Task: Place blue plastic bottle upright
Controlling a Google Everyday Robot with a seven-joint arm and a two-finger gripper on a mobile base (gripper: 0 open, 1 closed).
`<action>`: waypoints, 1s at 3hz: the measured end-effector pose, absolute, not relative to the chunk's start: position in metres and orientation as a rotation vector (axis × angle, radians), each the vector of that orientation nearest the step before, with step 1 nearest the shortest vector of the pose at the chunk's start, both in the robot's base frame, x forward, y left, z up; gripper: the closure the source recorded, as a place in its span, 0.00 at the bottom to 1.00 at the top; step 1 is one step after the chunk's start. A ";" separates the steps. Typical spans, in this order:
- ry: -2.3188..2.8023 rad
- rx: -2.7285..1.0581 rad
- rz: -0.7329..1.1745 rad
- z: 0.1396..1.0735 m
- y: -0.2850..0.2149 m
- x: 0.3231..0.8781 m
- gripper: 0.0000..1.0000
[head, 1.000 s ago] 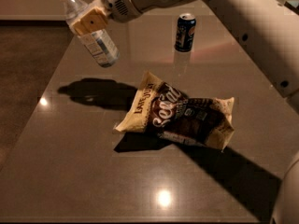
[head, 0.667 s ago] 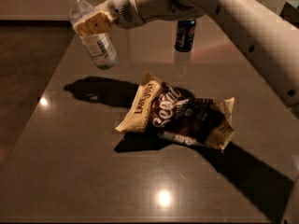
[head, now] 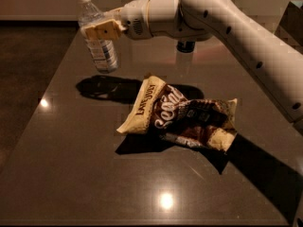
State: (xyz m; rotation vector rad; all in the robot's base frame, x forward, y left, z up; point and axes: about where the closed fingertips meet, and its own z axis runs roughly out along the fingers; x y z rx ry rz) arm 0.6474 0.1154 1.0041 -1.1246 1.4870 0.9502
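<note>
The blue plastic bottle (head: 97, 37) is a small clear bottle with a white cap and a pale label. It hangs in the air above the far left part of the table (head: 71, 164), nearly upright, tilted slightly with the cap up and to the left. My gripper (head: 100, 31) is shut on the bottle's upper body, its tan finger pad across the front. The bottle's shadow lies on the table just below it.
A crumpled brown and cream snack bag (head: 177, 115) lies in the middle of the table. A dark soda can (head: 186, 46) stands at the back, mostly hidden behind my arm. The table's left edge runs close to the bottle.
The arm has swung right and down with the bottle, now covering most of the can. The bottle has turned more upright.
</note>
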 end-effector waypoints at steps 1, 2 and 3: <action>1.478 -1.095 0.974 0.997 0.110 0.652 1.00; 1.465 -1.074 0.989 0.987 0.104 0.657 1.00; 1.443 -1.054 1.003 0.978 0.097 0.662 1.00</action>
